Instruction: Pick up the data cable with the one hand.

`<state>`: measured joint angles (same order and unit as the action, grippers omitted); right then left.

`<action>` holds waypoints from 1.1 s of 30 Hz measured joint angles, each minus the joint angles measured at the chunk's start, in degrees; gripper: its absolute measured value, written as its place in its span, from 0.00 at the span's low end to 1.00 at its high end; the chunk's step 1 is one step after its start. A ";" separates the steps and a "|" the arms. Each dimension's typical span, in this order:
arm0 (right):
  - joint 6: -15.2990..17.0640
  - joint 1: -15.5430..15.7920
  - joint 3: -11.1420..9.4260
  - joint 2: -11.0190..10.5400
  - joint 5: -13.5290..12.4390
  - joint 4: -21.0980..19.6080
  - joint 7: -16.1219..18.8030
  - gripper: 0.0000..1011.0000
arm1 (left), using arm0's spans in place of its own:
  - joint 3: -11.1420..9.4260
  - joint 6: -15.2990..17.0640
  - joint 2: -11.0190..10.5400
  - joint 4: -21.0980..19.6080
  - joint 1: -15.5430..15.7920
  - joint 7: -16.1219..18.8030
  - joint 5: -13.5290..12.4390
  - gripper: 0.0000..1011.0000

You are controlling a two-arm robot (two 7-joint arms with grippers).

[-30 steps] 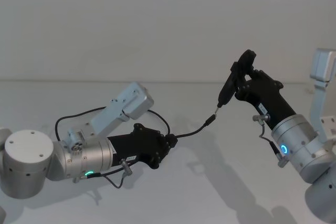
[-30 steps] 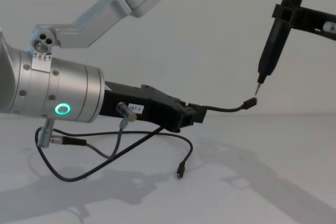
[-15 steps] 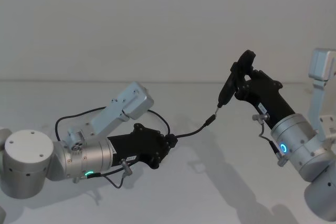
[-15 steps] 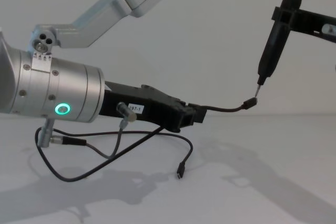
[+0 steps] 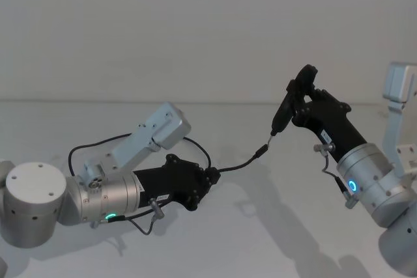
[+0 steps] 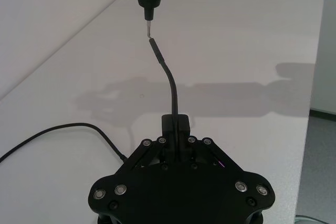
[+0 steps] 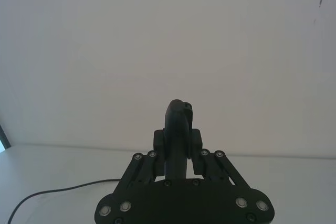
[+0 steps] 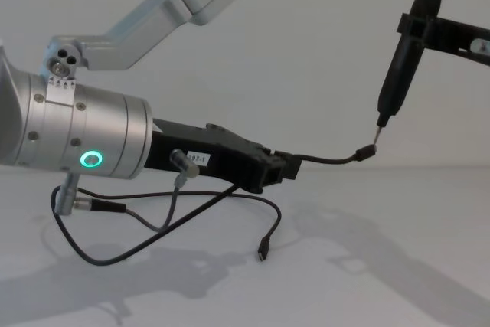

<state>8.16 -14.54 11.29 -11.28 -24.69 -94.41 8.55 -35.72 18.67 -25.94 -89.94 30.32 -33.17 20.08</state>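
Data cable pinched by left gripper above white table, its free plug lifted toward two o'clock, just under pointed tool clamped in right gripper

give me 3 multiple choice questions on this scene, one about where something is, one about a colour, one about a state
1. Where is the pale tip of the rod-shaped tool, held in the right end effector, relative to the raised plug of the data cable?
A) below it
B) right at its end
C) pushed into it

2. What colour is the glowing ring on the left arm's wrist?
A) red
B) white
C) green

3. What state is the left end effector in?
A) shut on the data cable
B) open and empty
C) shut on the tool

Answers:
1 B: the chest view shows the tip right at the end of the upturned plug.
2 C: the ring glows green in the chest view.
3 A: the left wrist view shows it clamped on the cable, whose short end sticks out ahead.
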 joint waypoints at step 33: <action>0.26 0.71 -0.25 -0.42 0.18 -0.61 0.06 0.28 | 0.00 0.00 0.00 0.00 0.00 0.00 0.00 0.04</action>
<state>8.42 -13.83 11.04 -11.70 -24.52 -95.03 8.60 -35.73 18.67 -25.94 -89.94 30.32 -33.17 20.08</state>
